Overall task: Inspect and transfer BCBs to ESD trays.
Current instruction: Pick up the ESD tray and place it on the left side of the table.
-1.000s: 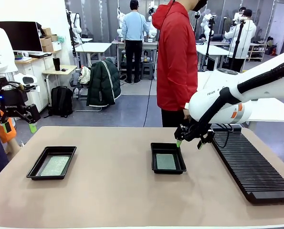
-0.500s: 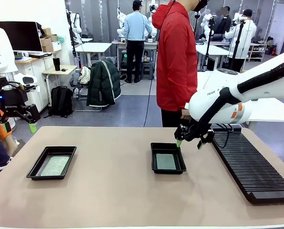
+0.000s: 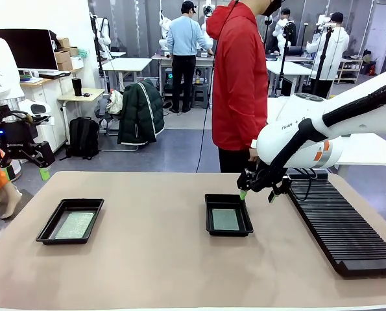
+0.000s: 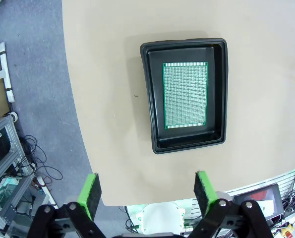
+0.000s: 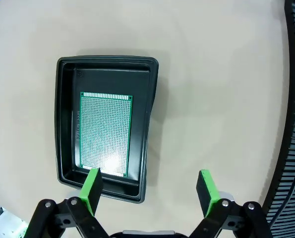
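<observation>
Two black ESD trays lie on the tan table, each with a green BCB flat inside. The left tray (image 3: 70,221) (image 4: 187,94) holds one board (image 3: 75,225) (image 4: 185,94). The middle tray (image 3: 228,214) (image 5: 105,124) holds the other board (image 3: 226,219) (image 5: 105,134). My left gripper (image 3: 42,170) (image 4: 146,191) hangs open, high above the table's left edge, well clear of its tray. My right gripper (image 3: 256,192) (image 5: 149,191) is open too, hovering well above the table by the near right corner of the middle tray, empty.
A long black ribbed rack (image 3: 338,223) (image 5: 293,109) lies along the table's right side. A person in a red jacket (image 3: 240,78) stands at the far edge behind the middle tray. The table's left edge (image 4: 78,124) drops to grey floor with cables.
Both arms, trays and boards hold still. Only people in the background shift about.
</observation>
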Robot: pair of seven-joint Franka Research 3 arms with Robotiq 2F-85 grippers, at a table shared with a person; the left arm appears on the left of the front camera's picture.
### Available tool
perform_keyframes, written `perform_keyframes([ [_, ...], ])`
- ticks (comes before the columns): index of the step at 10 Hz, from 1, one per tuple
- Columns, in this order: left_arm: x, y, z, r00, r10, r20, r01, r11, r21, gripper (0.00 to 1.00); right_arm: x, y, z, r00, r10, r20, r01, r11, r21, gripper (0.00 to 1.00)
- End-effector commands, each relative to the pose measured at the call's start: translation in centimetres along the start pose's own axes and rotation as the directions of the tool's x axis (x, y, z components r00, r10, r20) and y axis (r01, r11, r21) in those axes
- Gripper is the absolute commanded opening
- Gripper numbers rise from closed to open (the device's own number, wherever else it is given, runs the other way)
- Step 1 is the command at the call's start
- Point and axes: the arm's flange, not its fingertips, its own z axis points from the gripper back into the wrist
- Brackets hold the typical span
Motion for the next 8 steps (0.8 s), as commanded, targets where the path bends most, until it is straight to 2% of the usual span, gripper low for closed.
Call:
perform_keyframes([
  [1,-0.1,0.1,-0.2,1.000,-0.005,0.012,0.005,1.000,-0.001,1.00,-0.2,-0.1,-0.2,1.000,-0.009,0.014,0.009,1.000,0.011,1.00],
  [3,-0.1,0.1,-0.2,1.000,-0.005,0.012,0.005,1.000,-0.001,1.00,0.0,0.0,0.0,1.000,0.000,0.000,0.000,1.000,0.000,1.00],
  [4,0.0,0.0,0.0,1.000,0.000,0.000,0.000,1.000,0.000,1.00,0.1,-1.3,0.9,0.999,-0.011,-0.034,0.013,0.998,0.059,1.00],
  [8,3.9,-6.9,3.7,1.000,0.014,0.008,-0.014,0.999,0.043,1.00,1.5,-6.5,3.9,0.993,-0.051,-0.103,0.076,0.965,0.252,1.00],
])
